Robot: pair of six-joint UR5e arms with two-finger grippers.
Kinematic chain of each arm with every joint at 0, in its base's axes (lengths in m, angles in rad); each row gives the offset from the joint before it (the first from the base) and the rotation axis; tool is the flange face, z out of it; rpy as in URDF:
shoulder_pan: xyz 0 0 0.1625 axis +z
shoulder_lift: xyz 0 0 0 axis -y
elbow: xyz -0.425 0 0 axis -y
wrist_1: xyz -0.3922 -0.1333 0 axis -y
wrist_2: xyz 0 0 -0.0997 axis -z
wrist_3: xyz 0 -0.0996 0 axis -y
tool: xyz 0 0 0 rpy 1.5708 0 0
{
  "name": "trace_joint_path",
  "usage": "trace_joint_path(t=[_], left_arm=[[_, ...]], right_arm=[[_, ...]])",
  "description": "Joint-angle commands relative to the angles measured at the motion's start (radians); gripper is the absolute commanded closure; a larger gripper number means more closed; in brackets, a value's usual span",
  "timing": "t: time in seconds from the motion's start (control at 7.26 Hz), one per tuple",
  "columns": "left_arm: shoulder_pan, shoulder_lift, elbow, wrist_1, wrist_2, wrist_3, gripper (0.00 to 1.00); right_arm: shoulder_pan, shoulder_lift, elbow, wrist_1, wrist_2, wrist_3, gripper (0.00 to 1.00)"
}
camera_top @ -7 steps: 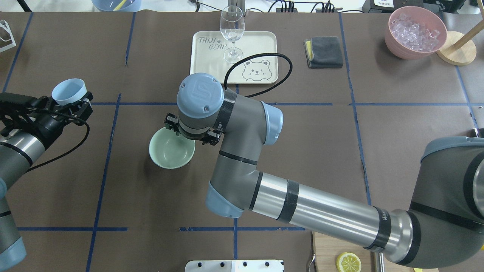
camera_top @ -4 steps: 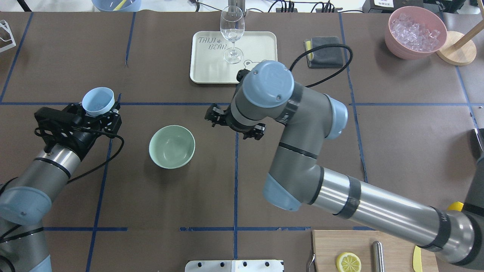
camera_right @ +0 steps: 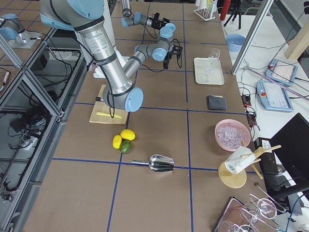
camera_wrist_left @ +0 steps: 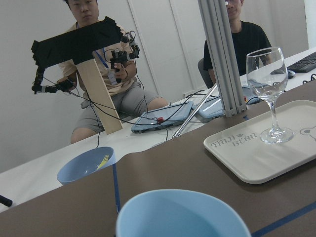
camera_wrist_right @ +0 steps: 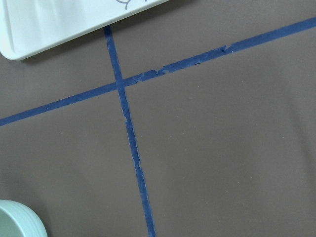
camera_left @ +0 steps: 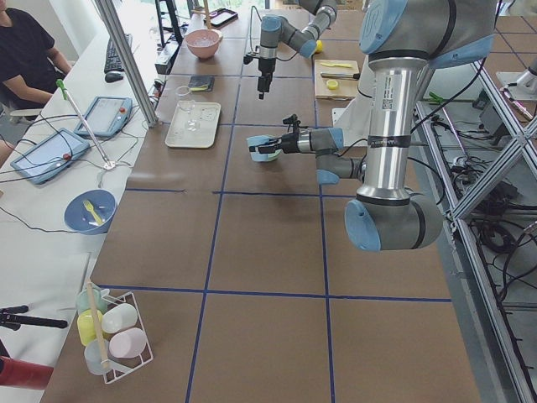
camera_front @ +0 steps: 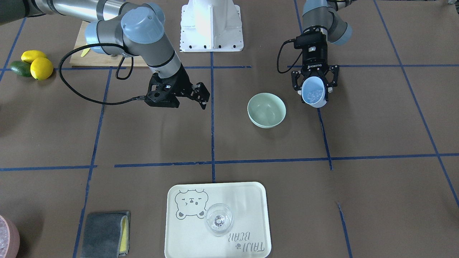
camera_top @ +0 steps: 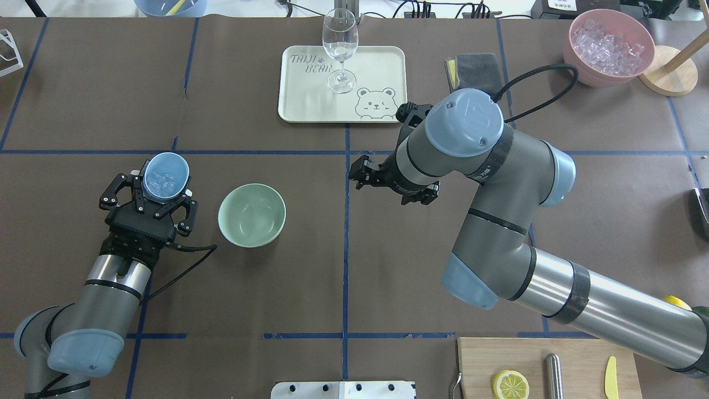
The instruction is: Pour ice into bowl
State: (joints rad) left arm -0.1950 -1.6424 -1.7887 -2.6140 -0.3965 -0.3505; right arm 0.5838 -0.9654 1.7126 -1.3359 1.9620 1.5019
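My left gripper (camera_top: 158, 193) is shut on a light blue cup (camera_top: 165, 176) and holds it above the table just left of the bowl. Several small clear ice cubes (camera_top: 162, 179) lie inside the cup, also in the front view (camera_front: 315, 95). The pale mint-green bowl (camera_top: 252, 215) stands on the table, nothing visible in it; it also shows in the front view (camera_front: 266, 109). My right gripper (camera_front: 201, 96) is open and holds nothing, right of the bowl and apart from it. The left wrist view shows the cup's rim (camera_wrist_left: 182, 212).
A cream tray (camera_top: 382, 66) with a wine glass (camera_top: 339, 47) stands beyond the bowl. A pink bowl of ice (camera_top: 606, 47) and a wooden stand (camera_top: 667, 69) are at the far right, a grey cloth (camera_top: 476, 64) beside them. A cutting board with a lemon half (camera_top: 510, 384) lies at the near edge.
My left arm has carried the cup right, close to the bowl. My right arm has drawn away from over the bowl to the right.
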Motion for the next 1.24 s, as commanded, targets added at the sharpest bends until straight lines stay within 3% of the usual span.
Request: trace_joint_path(t=[0.0,0.28,1.1], left_arm=[[0.066,-0.055,0.029,0.021,0.151,0.24,1.0],[0.106,-0.158,0.098,0.077,0.237,0.389,1.0],[0.108,-0.154,0.143,0.075,0.289,0.857,1.0]], right_arm=[[0.005,-0.012,0.001,0.006,0.009,-0.005,0.0],[0.011,-0.015,0.001,0.006,0.008,-0.006,0.0],[0.034,-0.01,-0.001,0.006,0.011,-0.006,0.0]])
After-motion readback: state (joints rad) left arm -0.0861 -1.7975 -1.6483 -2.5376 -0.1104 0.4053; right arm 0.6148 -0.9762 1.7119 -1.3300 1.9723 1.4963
